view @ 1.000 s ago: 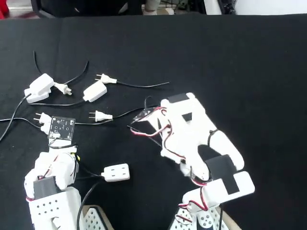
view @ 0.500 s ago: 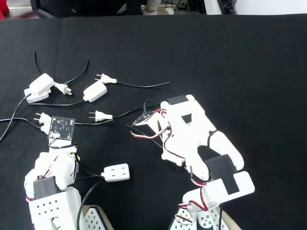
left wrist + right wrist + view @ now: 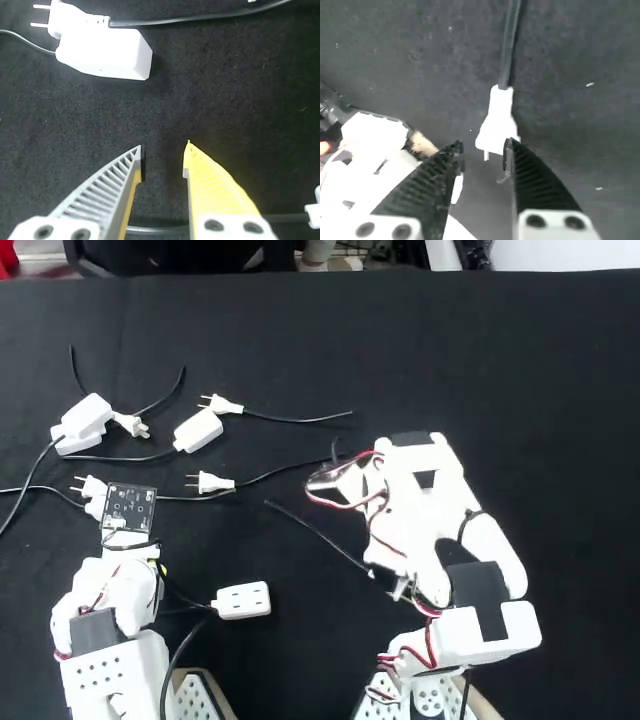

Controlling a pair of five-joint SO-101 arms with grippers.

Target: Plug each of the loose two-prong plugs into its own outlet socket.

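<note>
Loose two-prong plugs lie at the table's left: one (image 3: 215, 482) in the middle, one (image 3: 222, 405) farther back, one (image 3: 130, 424) by a white socket block (image 3: 85, 420), one (image 3: 88, 486) at the left edge. Two more socket blocks (image 3: 197, 430) (image 3: 242, 600) lie nearby. My right gripper (image 3: 482, 147) is open, and a white plug (image 3: 497, 125) lies on the cloth just beyond its fingertips, prongs toward me. My left gripper (image 3: 162, 150) is open over bare cloth, short of a socket block (image 3: 102, 52) with a plug (image 3: 50, 15) beside it.
Thin black cables (image 3: 310, 530) trail from the plugs across the black cloth. The left arm (image 3: 110, 600) sits folded at the front left, the right arm (image 3: 420, 510) at front centre-right. The far and right parts of the table are bare.
The right arm has shifted to the right, uncovering a black cable that it hid before. The left arm, plugs and sockets have not moved.
</note>
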